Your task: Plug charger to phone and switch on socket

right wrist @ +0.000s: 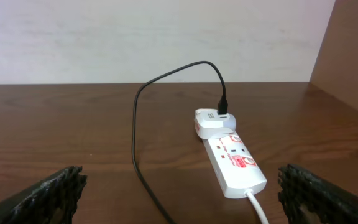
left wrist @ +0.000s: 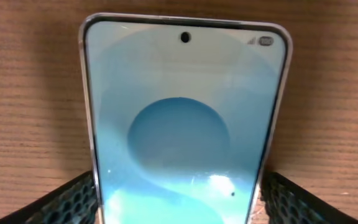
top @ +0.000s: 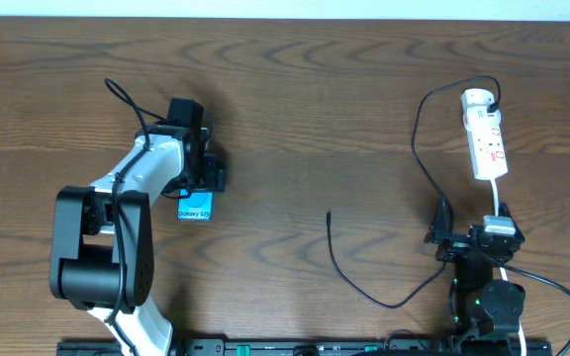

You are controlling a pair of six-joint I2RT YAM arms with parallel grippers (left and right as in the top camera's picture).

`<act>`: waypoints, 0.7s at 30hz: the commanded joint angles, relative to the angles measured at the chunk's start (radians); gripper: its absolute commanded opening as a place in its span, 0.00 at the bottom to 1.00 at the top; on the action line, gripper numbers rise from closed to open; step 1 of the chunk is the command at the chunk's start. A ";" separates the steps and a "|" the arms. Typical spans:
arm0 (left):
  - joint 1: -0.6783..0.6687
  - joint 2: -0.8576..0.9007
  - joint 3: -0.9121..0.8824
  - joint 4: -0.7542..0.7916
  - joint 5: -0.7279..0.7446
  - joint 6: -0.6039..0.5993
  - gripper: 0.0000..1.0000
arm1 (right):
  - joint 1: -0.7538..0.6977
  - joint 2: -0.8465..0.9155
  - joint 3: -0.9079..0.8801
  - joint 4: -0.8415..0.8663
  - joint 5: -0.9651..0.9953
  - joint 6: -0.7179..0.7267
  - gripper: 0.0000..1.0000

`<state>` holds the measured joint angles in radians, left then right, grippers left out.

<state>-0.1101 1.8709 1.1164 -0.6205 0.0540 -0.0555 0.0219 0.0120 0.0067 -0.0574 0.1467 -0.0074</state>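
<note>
The phone point(top: 195, 209) lies flat on the wooden table, its light blue screen up, and fills the left wrist view point(left wrist: 179, 124). My left gripper point(top: 197, 198) is open and straddles the phone's middle, with a pad point(left wrist: 67, 202) close beside each long edge. The charger point(top: 339, 267) is a thin black cable. It runs from a white adapter point(right wrist: 211, 123) on the socket point(top: 487, 138) to a free tip point(top: 329, 212) in mid-table. My right gripper point(top: 471, 222) is open and empty, just short of the socket point(right wrist: 235, 162).
The socket's white cord point(top: 498, 193) runs back under the right arm. A black rail point(top: 295, 348) lies along the table's front edge. A wall and a wooden side panel point(right wrist: 353, 56) stand behind the socket.
</note>
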 commanded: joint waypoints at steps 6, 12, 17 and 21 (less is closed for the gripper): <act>0.003 0.000 -0.020 -0.002 0.008 -0.005 0.75 | -0.007 -0.005 -0.001 -0.005 0.000 0.011 0.99; 0.003 0.000 -0.020 0.002 0.008 -0.005 0.66 | -0.008 -0.005 -0.001 -0.005 0.000 0.011 0.99; 0.003 0.000 -0.019 0.006 0.008 -0.005 0.59 | -0.008 -0.005 -0.001 -0.005 0.000 0.011 0.99; 0.003 0.000 -0.019 0.009 0.009 -0.005 0.49 | -0.007 -0.005 -0.001 -0.005 0.000 0.011 0.99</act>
<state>-0.1093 1.8702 1.1168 -0.6167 0.0540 -0.0555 0.0219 0.0120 0.0067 -0.0570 0.1467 -0.0074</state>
